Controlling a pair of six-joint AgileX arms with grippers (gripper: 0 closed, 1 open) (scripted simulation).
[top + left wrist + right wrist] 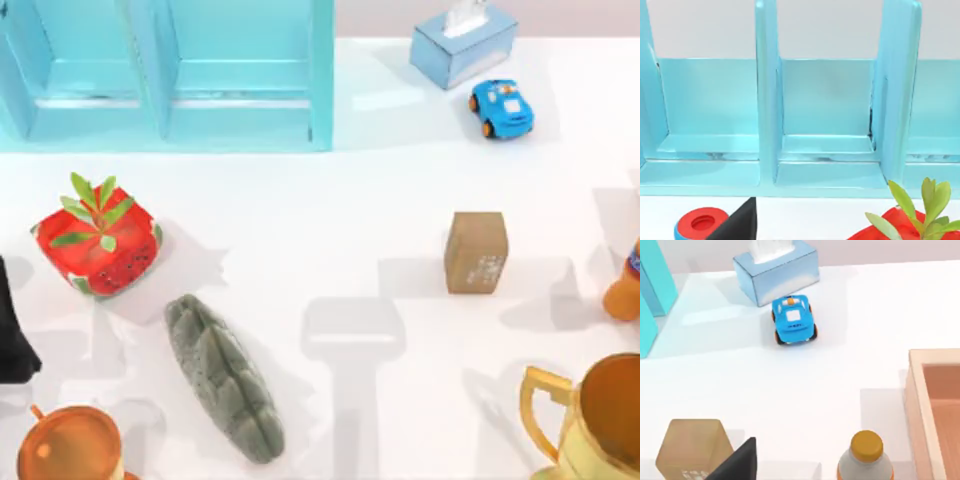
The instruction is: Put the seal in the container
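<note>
The seal (pixel 476 252) is a small tan block with faint white marks, standing on the white table right of centre; it also sits low in the right wrist view as the seal (pixel 692 447). A dark part of my right gripper (pixel 737 465) shows just beside it there, apart from it. The container (pixel 935 410) is a pale wooden open box whose rim lies off to one side of an orange-capped bottle (pixel 866 457). A dark part of my left gripper (pixel 737 225) faces the turquoise shelf (pixel 830 125), far from the seal.
A turquoise shelf (pixel 170 75) fills the back left. A tissue box (pixel 462 42) and blue toy car (pixel 502 107) sit back right. A red planter (pixel 97 245), grey ridged lump (pixel 222 375), copper cup (pixel 68 447), gold cup (pixel 600 420) and bottle (pixel 625 280) ring the middle.
</note>
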